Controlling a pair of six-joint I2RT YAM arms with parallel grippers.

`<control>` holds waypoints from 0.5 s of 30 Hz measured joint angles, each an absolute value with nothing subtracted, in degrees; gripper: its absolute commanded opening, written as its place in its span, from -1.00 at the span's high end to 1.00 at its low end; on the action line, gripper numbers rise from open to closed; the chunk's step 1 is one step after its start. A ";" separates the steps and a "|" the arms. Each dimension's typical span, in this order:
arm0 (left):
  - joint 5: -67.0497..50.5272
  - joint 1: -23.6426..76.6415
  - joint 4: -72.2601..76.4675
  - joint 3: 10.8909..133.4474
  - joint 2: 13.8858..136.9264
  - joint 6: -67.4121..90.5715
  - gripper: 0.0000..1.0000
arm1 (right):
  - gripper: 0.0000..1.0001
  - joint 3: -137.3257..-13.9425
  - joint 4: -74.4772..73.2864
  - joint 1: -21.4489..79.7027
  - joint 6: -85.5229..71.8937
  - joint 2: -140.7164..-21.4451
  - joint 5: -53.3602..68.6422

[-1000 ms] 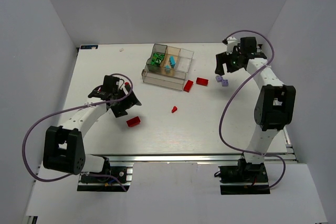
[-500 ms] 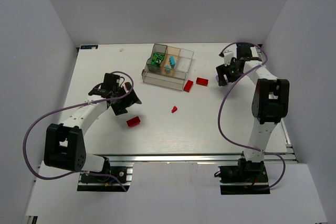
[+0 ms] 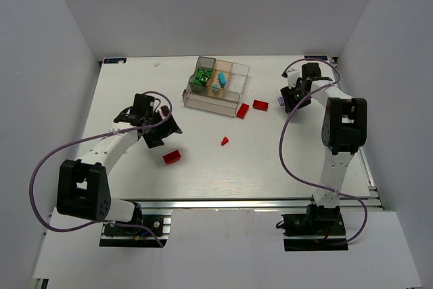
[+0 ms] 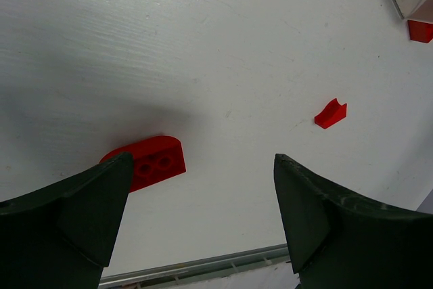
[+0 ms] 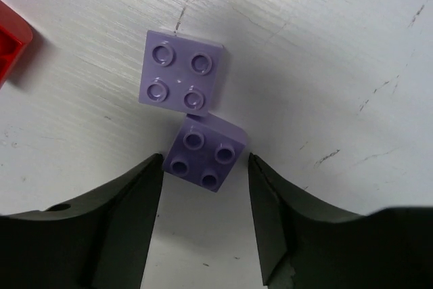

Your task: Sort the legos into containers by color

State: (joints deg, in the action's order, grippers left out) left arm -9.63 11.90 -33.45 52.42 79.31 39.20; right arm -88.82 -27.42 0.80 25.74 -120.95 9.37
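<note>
Two pale purple legos lie corner to corner on the white table. The nearer purple lego (image 5: 205, 159) sits between my right gripper's (image 5: 204, 169) fingers, which stand open with a small gap on each side. The farther purple lego (image 5: 183, 78) lies just beyond it. My left gripper (image 4: 203, 160) hangs wide open over bare table, with a red lego (image 4: 152, 162) beside its left finger. The clear divided container (image 3: 210, 103) holds green legos (image 3: 201, 79) and cyan legos (image 3: 218, 79).
Loose red legos lie on the table: two by the container (image 3: 243, 110) (image 3: 260, 105), a small arched one (image 3: 224, 141) in the middle, and the one near my left gripper (image 3: 172, 157). Grey walls enclose the table on three sides.
My right gripper has come down over the purple legos, and its jaws have narrowed round the nearer one. The left arm has barely moved.
</note>
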 measured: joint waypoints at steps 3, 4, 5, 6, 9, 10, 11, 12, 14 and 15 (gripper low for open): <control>-9.58 11.90 -33.45 52.45 79.31 39.20 -0.88 | 0.16 -88.82 -26.87 0.82 25.69 -120.99 9.39; -9.56 11.90 -33.45 52.45 79.31 39.18 -0.88 | 0.20 -88.82 -26.76 0.82 25.69 -120.99 9.37; -9.56 11.90 -33.45 52.47 79.31 39.20 -0.87 | 0.28 -88.82 -26.65 0.82 25.67 -120.99 9.41; -9.56 11.90 -33.45 52.47 79.31 39.18 -0.87 | 0.32 -88.82 -26.50 0.82 25.63 -120.99 9.39; -9.56 11.90 -33.43 52.49 79.31 39.03 -0.88 | 0.54 -88.68 -26.00 0.82 25.78 -120.99 9.43; -9.56 11.90 -33.43 52.56 79.31 38.96 -0.88 | 0.58 -88.66 -25.85 0.82 25.91 -120.99 9.47; -9.58 11.90 -33.41 52.69 79.31 38.89 -0.88 | 0.68 -88.42 -25.52 0.82 26.20 -120.81 9.56; -9.58 11.90 -33.34 52.82 79.31 38.79 -0.88 | 0.72 -88.18 -25.34 0.71 26.65 -120.53 9.96; -9.74 11.90 -32.53 52.88 79.26 38.61 -0.88 | 0.79 -86.54 -24.71 0.30 28.05 -118.63 11.42; -9.85 11.90 -32.16 52.88 79.22 38.52 -0.89 | 0.79 -85.49 -24.32 0.03 29.06 -117.19 12.64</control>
State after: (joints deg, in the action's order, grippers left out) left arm -9.85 11.90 -32.16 52.88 79.22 38.52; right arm -85.49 -24.32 0.03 29.06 -117.19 12.64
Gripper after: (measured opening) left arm 0.940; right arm 0.445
